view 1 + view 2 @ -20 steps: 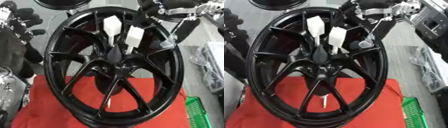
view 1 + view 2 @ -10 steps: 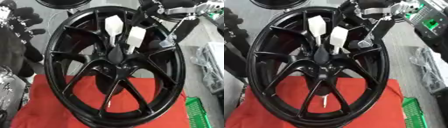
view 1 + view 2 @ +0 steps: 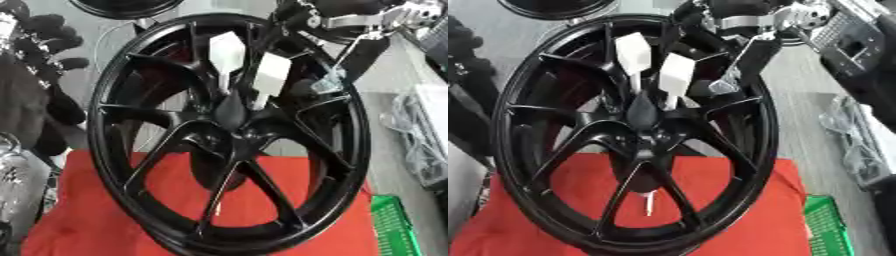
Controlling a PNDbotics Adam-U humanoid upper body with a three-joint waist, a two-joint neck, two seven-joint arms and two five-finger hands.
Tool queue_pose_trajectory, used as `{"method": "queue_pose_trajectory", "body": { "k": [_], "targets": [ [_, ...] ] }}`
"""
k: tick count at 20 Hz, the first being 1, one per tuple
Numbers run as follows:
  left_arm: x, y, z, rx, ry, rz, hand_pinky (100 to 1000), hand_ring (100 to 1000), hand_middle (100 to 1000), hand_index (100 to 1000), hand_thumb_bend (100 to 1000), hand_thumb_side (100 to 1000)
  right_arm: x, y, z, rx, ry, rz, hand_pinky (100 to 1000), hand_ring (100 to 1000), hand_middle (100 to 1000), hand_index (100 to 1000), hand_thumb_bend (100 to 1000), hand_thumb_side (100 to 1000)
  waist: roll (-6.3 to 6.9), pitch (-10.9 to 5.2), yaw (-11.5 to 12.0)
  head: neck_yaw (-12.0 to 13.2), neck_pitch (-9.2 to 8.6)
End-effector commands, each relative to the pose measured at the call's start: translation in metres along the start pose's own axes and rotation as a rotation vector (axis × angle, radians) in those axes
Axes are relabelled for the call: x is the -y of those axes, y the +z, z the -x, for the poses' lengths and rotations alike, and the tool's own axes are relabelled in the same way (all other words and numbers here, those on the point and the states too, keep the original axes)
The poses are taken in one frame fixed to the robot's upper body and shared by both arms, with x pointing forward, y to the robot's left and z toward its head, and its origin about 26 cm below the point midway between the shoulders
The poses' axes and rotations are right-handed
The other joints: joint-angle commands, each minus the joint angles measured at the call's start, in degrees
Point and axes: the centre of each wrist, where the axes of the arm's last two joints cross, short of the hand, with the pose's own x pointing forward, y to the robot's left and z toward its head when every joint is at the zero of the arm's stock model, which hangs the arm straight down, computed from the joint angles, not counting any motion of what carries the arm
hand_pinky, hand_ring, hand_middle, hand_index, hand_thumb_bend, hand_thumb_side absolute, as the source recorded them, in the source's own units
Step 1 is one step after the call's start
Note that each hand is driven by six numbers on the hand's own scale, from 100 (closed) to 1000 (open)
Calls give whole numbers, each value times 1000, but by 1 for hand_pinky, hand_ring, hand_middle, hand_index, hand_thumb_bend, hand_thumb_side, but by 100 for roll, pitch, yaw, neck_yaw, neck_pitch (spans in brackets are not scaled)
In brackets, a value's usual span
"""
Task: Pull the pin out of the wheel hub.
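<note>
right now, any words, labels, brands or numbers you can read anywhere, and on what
None can be read.
Two white tags at the wheel hub: blank as far as they show.
Dark device at upper right: panel marks too blurred to read.

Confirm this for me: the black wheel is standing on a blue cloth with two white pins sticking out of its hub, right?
Not quite. The cloth under the black wheel is red, not blue, as the right eye view shows. The rest holds: two white pins stick out of the hub.
</note>
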Motion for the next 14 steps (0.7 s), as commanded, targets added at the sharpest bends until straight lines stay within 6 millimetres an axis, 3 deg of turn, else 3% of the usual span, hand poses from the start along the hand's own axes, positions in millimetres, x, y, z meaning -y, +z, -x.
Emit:
{"method": "queue_pose_trajectory", "body": {
  "k": [1,14],
  "targets": [
    [1,-2,-9,32,-5,11,687,750,621,694,133,740,9,6,4,53,75,-91,858,806,779,829,314,587,20,-72,10,-25,-66],
    [2,-3,-10,37,-1,11,687,750,619,692,134,740,-3,5,10,52,72,-114,857,804,775,823,306,572,7,-41,45,-41,-62]
  ]
}}
